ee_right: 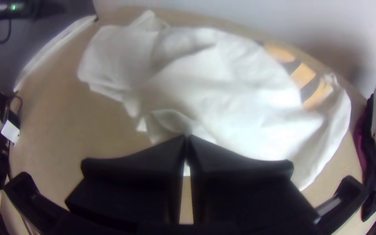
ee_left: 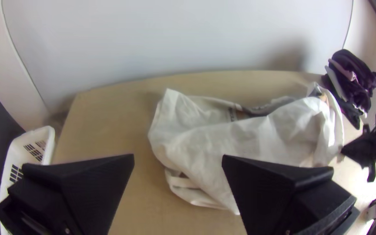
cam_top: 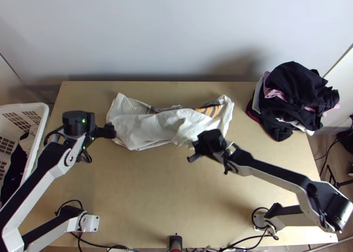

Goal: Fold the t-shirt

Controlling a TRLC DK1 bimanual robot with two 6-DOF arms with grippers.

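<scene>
The white t-shirt (cam_top: pixel 150 128) lies bunched in a wide crumpled strip across the table's far half, an orange and dark print showing at its right end. My left gripper (cam_top: pixel 110 132) is at the shirt's left end; in the left wrist view that gripper (ee_left: pixel 178 156) stands open, its fingers apart with nothing held. At the shirt's near edge, right of its middle, is my right gripper (cam_top: pixel 194 146). The right wrist view has this gripper (ee_right: pixel 187 136) shut on a bit of the t-shirt (ee_right: pixel 223 95), with creases running to the fingertips.
A heap of dark, pink and white clothes (cam_top: pixel 295 97) sits at the table's far right corner. Beyond the left edge stands a white basket (cam_top: pixel 39 133) with clothes inside. Bare wood (cam_top: pixel 154 194) lies between the shirt and the near edge.
</scene>
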